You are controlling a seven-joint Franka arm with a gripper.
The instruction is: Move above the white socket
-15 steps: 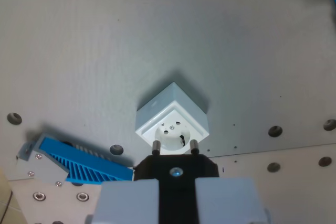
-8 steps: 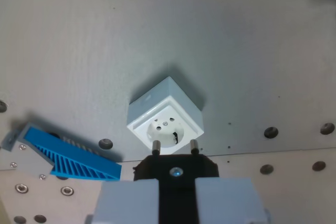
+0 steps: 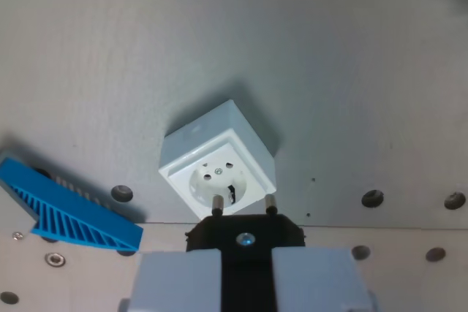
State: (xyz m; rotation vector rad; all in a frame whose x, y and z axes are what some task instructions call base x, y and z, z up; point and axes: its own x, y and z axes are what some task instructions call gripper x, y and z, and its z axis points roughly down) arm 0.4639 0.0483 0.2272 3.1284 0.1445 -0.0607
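Since the earlier pictures everything in the wrist view has slid toward the view's left and turned a little, which we read as our camera travelling, not the things moving. We take the white socket (image 3: 218,171) as our landmark; it sits on the grey desk (image 3: 329,56) near the middle of the view, turned corner-on, its round face with two pin holes tilted toward us.

To the left of the socket, and lower, lies a blue ribbed piece (image 3: 66,212), well apart from it and partly cut off by the view's edge. Just below the socket, our hand (image 3: 245,264) is clenched on a black plug (image 3: 245,237), whose two metal pins (image 3: 217,202) stick up toward the socket's lower edge; the left pin overlaps the round face and the right pin sits just off its lower right rim. To the right of the socket there are only a few screw holes (image 3: 372,198) in the desk.

We judge the step nearly done. To finish well, we would centre both pins over the round face, turn the wrist so the pin line matches the two holes, stay clear above, and keep the plug gripped firmly.
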